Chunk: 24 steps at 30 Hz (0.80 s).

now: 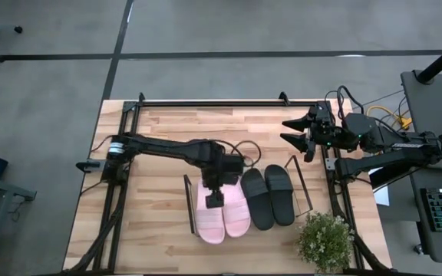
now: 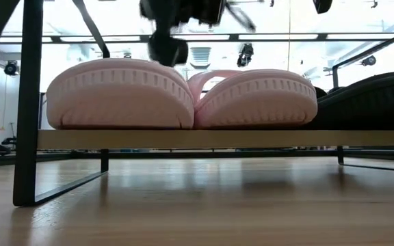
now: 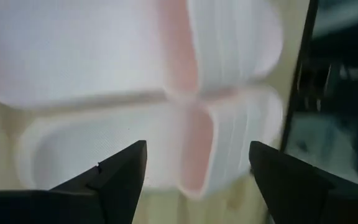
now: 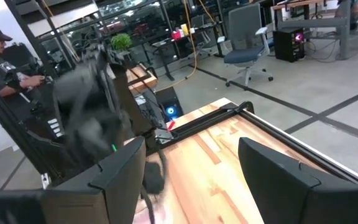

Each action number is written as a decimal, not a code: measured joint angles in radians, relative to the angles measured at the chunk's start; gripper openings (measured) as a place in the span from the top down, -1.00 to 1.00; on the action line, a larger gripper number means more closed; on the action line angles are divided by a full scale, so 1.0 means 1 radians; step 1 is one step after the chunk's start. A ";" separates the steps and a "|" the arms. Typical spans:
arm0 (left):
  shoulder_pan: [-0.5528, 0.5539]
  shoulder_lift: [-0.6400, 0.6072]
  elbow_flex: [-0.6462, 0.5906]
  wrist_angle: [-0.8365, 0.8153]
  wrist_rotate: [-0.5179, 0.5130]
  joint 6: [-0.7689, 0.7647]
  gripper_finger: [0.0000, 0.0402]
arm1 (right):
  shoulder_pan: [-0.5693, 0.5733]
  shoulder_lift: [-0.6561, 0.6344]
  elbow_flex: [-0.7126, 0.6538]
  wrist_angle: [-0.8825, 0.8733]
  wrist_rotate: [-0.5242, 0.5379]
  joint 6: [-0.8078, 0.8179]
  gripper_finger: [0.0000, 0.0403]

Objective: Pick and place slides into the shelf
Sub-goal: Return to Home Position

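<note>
The two pale pink foam slides (image 1: 235, 216) lie side by side, touching, at the left end of the low wire-framed shelf (image 1: 188, 205). The two matte black slides (image 1: 280, 195) sit just beside them at the right end. In the low view the pink pair (image 2: 120, 96) rests flat on the shelf's thin base (image 2: 224, 139), rounded and ribbed along the sole edge, and a black one (image 2: 378, 96) shows at the side.

The left gripper (image 1: 216, 199) hangs over the pink pair, clear of it. In its wrist view the fingers (image 3: 120, 171) stand apart with nothing between them.

To the left of the shelf the pale wooden table (image 1: 152, 199) is bare, as is the strip between the shelf and the far rail of the black metal frame (image 1: 213, 102). A small green potted plant (image 1: 325, 240) crowds the shelf's right near corner, and that end frame stands near the side rail.

The right gripper (image 1: 284, 130) waits by the table's right far corner, fingers (image 4: 120, 171) spread.
</note>
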 joint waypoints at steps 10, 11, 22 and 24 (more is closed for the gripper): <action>-0.071 -0.323 -0.008 0.552 -0.603 0.185 0.10 | 0.000 0.000 0.000 0.005 -0.027 -0.001 -0.24; -0.073 -0.351 -0.008 0.613 -0.613 0.215 0.21 | 0.000 0.000 0.000 0.005 -0.025 0.000 -0.24; -0.073 -0.507 -0.009 0.888 -0.642 0.405 0.96 | 0.001 -0.011 0.000 0.091 -0.026 -0.001 -0.08; -0.073 -0.524 -0.009 0.873 -0.657 0.406 0.99 | 0.006 -0.020 0.000 0.094 -0.028 -0.001 -0.01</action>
